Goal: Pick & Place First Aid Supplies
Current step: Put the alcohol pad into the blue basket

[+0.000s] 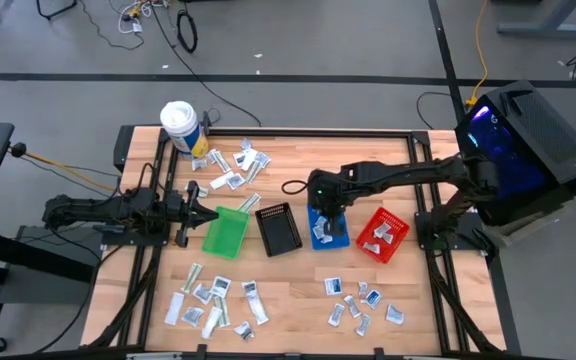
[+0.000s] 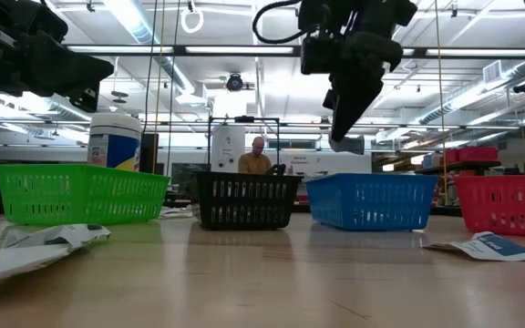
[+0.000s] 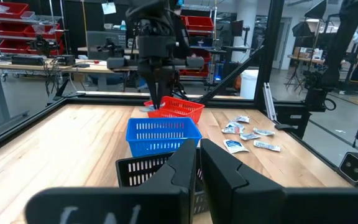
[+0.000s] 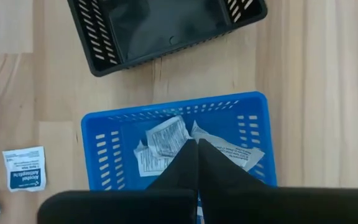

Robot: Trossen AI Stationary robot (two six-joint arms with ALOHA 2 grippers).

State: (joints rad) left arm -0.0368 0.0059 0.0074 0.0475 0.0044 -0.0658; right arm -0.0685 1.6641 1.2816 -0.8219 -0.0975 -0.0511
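Observation:
My right gripper (image 2: 343,133) hangs over the blue bin (image 1: 330,232), pointing steeply down and shut on a small pale sachet (image 2: 349,144). Several white sachets (image 4: 165,138) lie inside that bin. More first aid supplies are spread near the front left (image 1: 213,305), near the front right (image 1: 363,305) and at the far side (image 1: 233,165). My left gripper (image 3: 199,155) waits level at the table's left, shut and empty, beside the green bin (image 1: 226,232). My right gripper pinches the sachet between its two fingertips (image 3: 154,102), coming from above and slanting down. Only a small pale edge (image 3: 146,109) shows beside the tips. The sachet hangs clear above the blue bin's rim; which part is held, I cannot tell.
A black bin (image 1: 278,228) stands between the green and blue bins, and a red bin (image 1: 383,235) with sachets stands to the right. A white tub (image 1: 180,128) stands at the far left corner. A person sits in the room beyond the table.

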